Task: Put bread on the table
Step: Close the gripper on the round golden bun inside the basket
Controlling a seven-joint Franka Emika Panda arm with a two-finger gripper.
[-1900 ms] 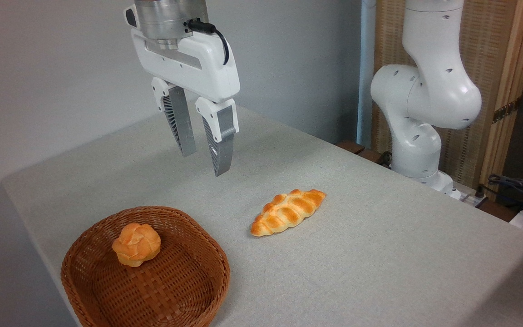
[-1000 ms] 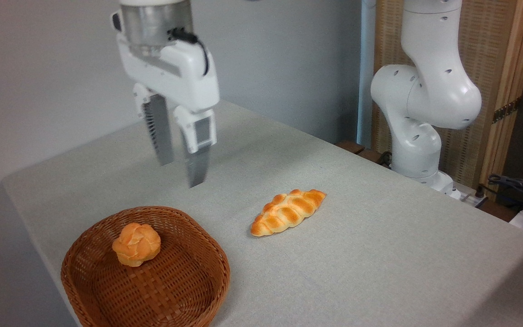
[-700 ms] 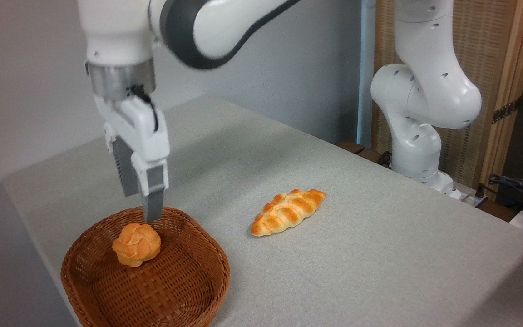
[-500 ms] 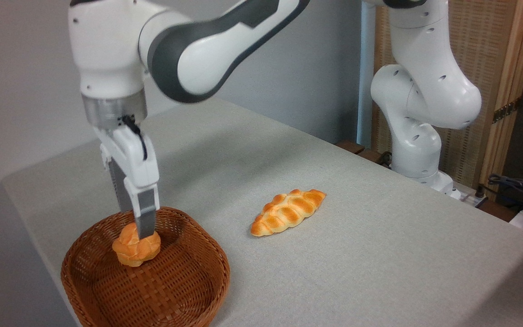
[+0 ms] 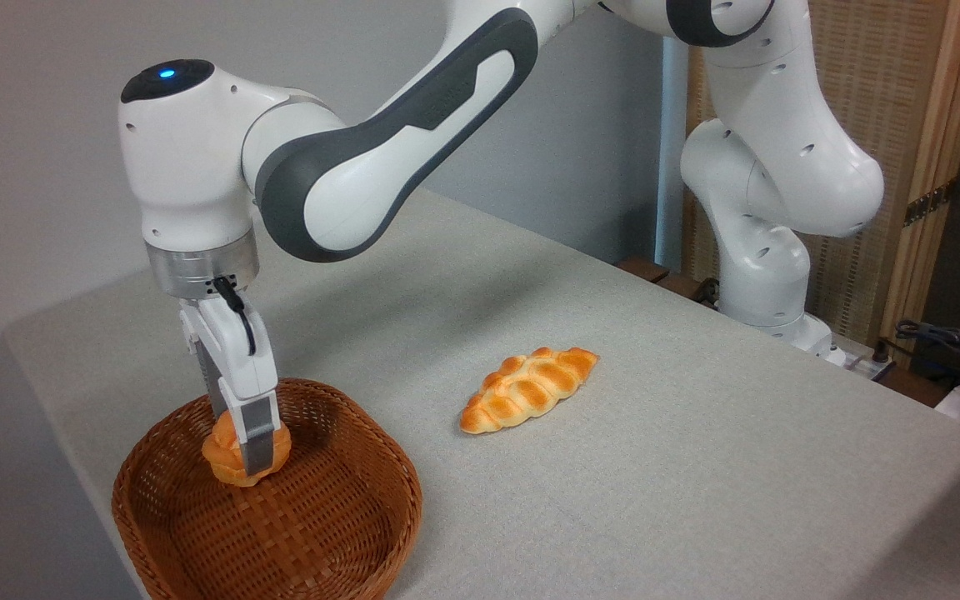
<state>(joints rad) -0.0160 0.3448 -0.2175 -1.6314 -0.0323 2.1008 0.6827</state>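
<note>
Bread: a small round knot-shaped bun [image 5: 222, 454], golden-orange with a paler base, is located inside the brown woven wicker basket [image 5: 338, 533], toward its rear left part, resting on the basket's woven floor. Part of the bun's front is covered by the near finger of the gripper; its left side and lower edge are seen.

Gripper: the white two-finger gripper [image 5: 248, 454] of the white and grey robot arm [image 5: 380, 150] is pointed straight down into the basket. The grey near finger [image 5: 257, 442] is laid against the front of the bun; the far finger is hidden behind it. The bun is set between the two fingers, but whether they are pressed onto it or merely placed around it cannot be told from this view.

Basket: placed at the front left corner of the bench [image 5: 655, 467], near its edge. Only the bun is seen within it.

Bench: a large flat surface covered in light grey-beige cloth.

Second loaf: a longer braided oval loaf [image 5: 528, 388], golden-orange, is laid directly on the bench cloth, to the right of the basket and well apart from it, its long axis angled up toward the right.

Arm base: mounted beyond the far right edge of the bench, in front of a wooden screen [image 5: 922, 125].
</note>
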